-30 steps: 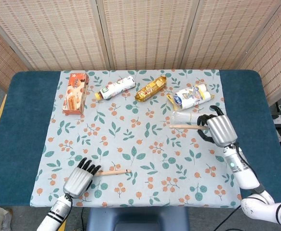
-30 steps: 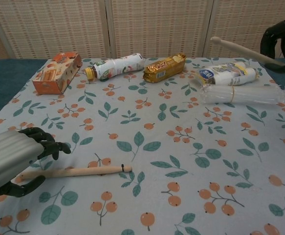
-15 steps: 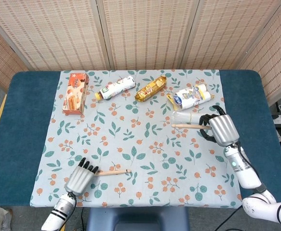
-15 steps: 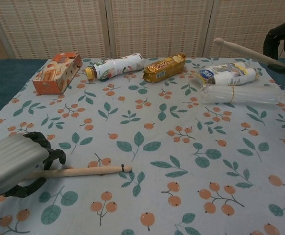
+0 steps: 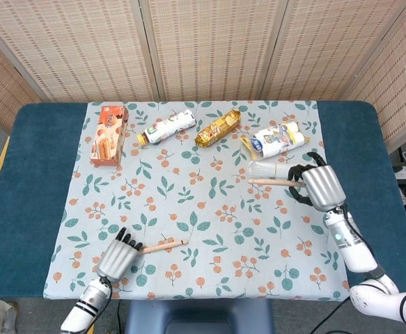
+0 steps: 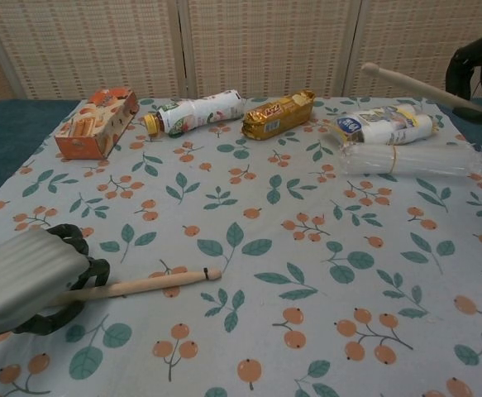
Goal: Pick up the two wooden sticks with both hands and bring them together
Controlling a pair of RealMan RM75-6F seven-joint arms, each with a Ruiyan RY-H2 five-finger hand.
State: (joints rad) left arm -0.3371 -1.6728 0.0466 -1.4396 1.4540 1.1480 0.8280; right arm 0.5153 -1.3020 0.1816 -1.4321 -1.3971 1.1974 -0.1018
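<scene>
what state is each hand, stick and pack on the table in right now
left hand: grips the near stick
near stick: held, far tip raised
right hand: holds the far stick
far stick: held up off the table
bottle: lying on its side
orange box: lying flat
gold pack: lying, sealed
</scene>
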